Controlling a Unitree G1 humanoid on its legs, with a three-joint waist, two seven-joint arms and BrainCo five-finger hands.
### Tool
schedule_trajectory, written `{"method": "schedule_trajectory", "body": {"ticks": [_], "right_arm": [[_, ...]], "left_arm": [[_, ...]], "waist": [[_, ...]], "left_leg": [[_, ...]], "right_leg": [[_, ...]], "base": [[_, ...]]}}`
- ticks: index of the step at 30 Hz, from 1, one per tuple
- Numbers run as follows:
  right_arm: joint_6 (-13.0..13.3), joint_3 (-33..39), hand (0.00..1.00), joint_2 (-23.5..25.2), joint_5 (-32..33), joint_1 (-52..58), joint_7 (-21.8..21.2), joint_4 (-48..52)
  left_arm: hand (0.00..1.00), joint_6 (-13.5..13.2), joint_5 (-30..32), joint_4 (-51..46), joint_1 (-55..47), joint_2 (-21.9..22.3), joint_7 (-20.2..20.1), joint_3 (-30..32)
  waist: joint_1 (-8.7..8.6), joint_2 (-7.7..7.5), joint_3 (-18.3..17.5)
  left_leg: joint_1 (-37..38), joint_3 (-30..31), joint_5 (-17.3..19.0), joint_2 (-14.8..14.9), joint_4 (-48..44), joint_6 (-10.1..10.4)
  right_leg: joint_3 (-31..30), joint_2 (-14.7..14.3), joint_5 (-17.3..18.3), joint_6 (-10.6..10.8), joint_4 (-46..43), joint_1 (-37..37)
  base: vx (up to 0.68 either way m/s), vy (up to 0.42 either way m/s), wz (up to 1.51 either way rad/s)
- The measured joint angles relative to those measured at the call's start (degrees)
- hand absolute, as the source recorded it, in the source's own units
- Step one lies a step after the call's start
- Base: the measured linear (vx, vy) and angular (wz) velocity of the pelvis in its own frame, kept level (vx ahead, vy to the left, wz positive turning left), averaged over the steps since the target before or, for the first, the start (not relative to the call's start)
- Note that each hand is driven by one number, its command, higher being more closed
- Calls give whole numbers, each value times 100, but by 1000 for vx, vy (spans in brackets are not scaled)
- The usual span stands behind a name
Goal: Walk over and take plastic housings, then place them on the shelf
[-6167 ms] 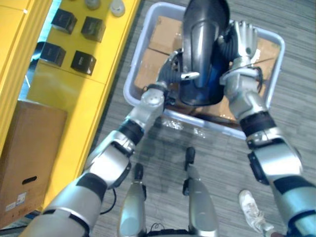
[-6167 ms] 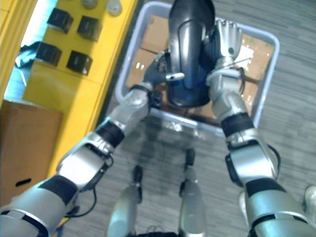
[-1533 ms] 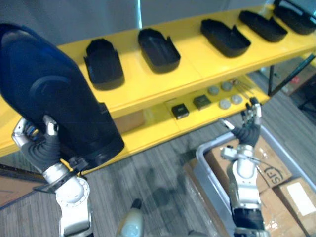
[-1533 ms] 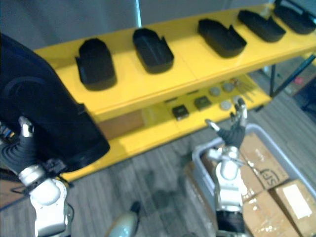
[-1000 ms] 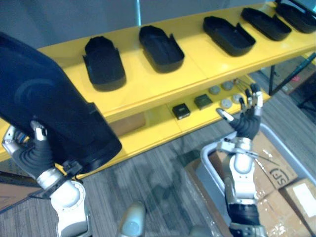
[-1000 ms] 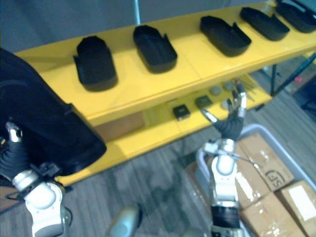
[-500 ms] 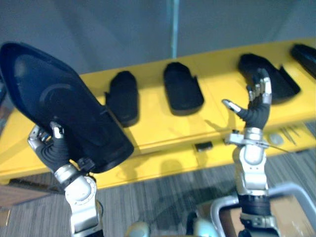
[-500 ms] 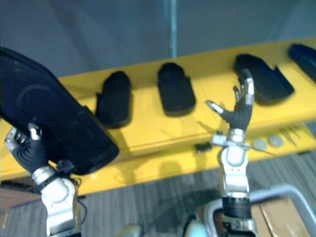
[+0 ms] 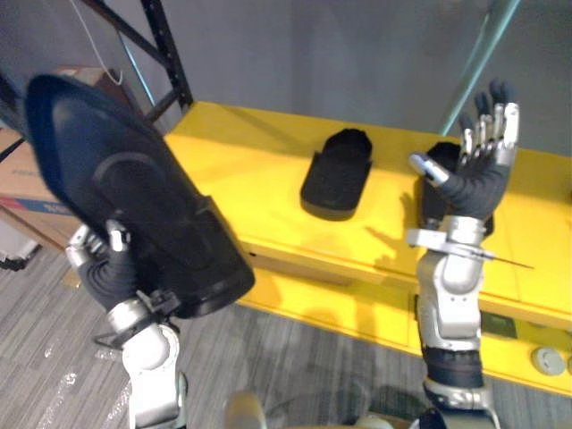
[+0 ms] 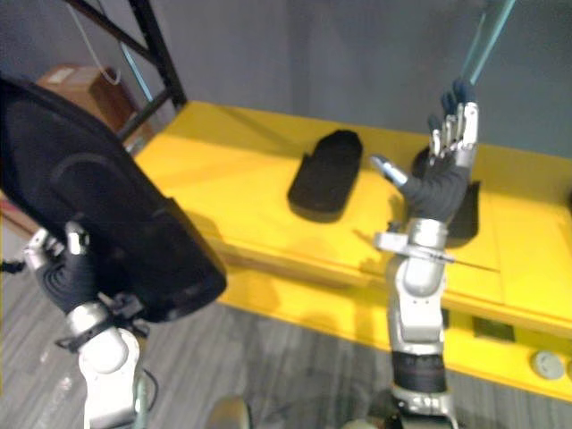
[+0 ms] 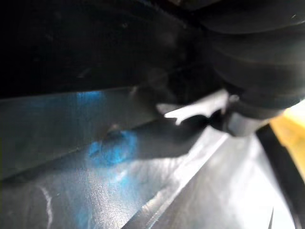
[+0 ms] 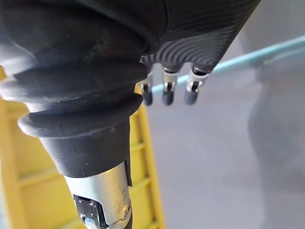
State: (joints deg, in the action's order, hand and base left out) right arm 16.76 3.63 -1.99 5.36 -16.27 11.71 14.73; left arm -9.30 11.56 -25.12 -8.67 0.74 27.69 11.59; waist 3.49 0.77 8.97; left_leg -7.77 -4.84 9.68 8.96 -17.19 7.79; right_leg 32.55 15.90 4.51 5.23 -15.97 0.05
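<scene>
- The large black plastic housing (image 9: 125, 197) is held up off the floor by the left hand (image 9: 100, 268), tilted, with its broad end high above the fingers and its squared end low beside the wrist.
- The left thumb (image 9: 114, 238) is pressed over the housing's front face while the other fingers lie behind the shell, so the housing is pinched between them.
- In the left wrist view the housing's glossy dark surface is seen right against the hand.
- The right hand (image 9: 478, 174) is raised with nothing in it, its fingers (image 9: 490, 125) straight and close together, pointing upward.
- The right thumb (image 9: 426, 167) is spread well out to the side, apart from the fingers.
- The yellow shelf (image 9: 241, 170) is stretched out beyond both hands, and the held housing is not resting on it.
- A smaller black housing (image 9: 338, 174) is lying on the shelf top on the thumb side of the right hand, apart from it.
- A second black housing (image 10: 466, 213) is set on the shelf behind the right palm and wrist, partly hidden by them.
- A teal pole (image 9: 483, 45) is seen slanting up past the right fingertips.
- A black rack frame (image 9: 165, 54) is seen above the held housing, beyond the shelf's end.
- A cardboard box (image 10: 67, 85) is seen beside that frame.
- A grey disc (image 9: 545, 360) is lying on the lower shelf level, below the right wrist.
</scene>
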Motion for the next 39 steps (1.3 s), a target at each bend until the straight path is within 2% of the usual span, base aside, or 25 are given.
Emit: {"method": "schedule_trajectory", "body": {"ticks": [1,3,4,5,6,7,8,10,11,13,17,22,27,31,39], "right_arm": [[0,-102,0,37,0,71,-79,7],[1,-139,0,41,3,180,-92,41],[2,-135,0,44,8,304,-114,62],[2,-96,0,42,-6,446,-137,81],[2,-66,0,46,-15,531,-143,83],[2,-6,0,69,-53,667,-147,93],[2,-1,0,78,-57,732,-149,108],[-15,20,0,109,-64,785,-153,201],[-26,73,0,137,-82,893,-134,330],[-41,266,0,134,-175,1028,-89,392],[-73,561,0,132,-179,1217,-24,612],[-79,873,0,183,-172,1534,-20,779],[-79,1161,0,411,-170,1767,100,883],[-87,1513,0,508,-210,1971,252,907],[-89,1886,0,681,-390,2308,452,894]], "left_arm": [[100,3,3,0,-57,-28,-49,41],[100,1,4,-2,3,-47,-115,86],[100,1,10,0,65,-49,-167,72],[100,1,12,2,158,-55,-221,29],[100,-2,11,2,225,-72,-244,-8],[100,-19,9,8,369,-165,-267,-107],[100,-36,7,36,472,-249,-303,-166],[100,-46,8,130,574,-270,-391,-205],[100,-45,8,146,551,-255,-432,-280],[100,-45,8,141,474,-238,-528,-470],[100,-44,2,120,311,-222,-671,-591],[100,-35,-34,70,280,-204,-784,-603],[100,-33,-40,24,221,-190,-781,-602],[100,-34,-36,22,145,-97,-788,-610],[100,-35,-37,21,146,-37,-817,-730]], "waist": [[14,-51,-32],[-7,-24,-28],[-75,4,-10],[-177,56,14],[-208,72,14],[-251,101,27],[-267,58,4],[-251,69,16],[-246,70,14],[-238,99,0],[-262,143,-20],[-304,143,-21],[-309,116,-32],[-450,134,-53],[-585,58,-159]], "left_leg": [[21,7,-52,-127,85,-82],[-27,172,-173,-324,271,-190],[-6,376,-330,-457,588,-253],[63,629,-558,-537,925,-295],[73,773,-685,-564,1099,-298],[51,1033,-898,-584,1363,-280],[14,1187,-1030,-618,1509,-240],[-66,1381,-1227,-679,1598,-133],[-23,1487,-1400,-675,1756,-64],[94,1545,-1506,-574,1923,-4],[351,1509,-1570,-357,2153,73],[390,1486,-1585,-364,2170,88],[382,1397,-1595,-390,2213,75],[378,1197,-1637,-293,2215,86],[346,1033,-1692,-259,2218,144]], "right_leg": [[2,76,-197,1,100,29],[-5,149,-404,-64,248,89],[-369,145,-511,-178,284,83],[-1206,24,-517,-378,266,42],[-1739,-84,-418,-445,259,-1],[-2516,-335,-154,-470,361,25],[-2701,-433,-30,-426,494,64],[-2422,-429,72,-207,647,226],[-2239,-423,236,51,611,291],[-2108,-515,325,179,610,424],[-2121,-700,335,165,612,569],[-2136,-691,388,115,589,590],[-2148,-641,575,172,596,584],[-2155,-687,629,226,629,572],[-2335,-688,621,234,569,402]], "base": [[-153,230,23],[-124,149,54],[-94,86,102],[-69,63,110],[-14,-3,121],[8,-57,105],[32,-126,106],[45,-185,69],[34,-185,53],[43,-207,34],[33,-113,-1],[-18,-5,-1],[-71,-24,-5],[-55,-41,-7],[0,-7,-9]]}}
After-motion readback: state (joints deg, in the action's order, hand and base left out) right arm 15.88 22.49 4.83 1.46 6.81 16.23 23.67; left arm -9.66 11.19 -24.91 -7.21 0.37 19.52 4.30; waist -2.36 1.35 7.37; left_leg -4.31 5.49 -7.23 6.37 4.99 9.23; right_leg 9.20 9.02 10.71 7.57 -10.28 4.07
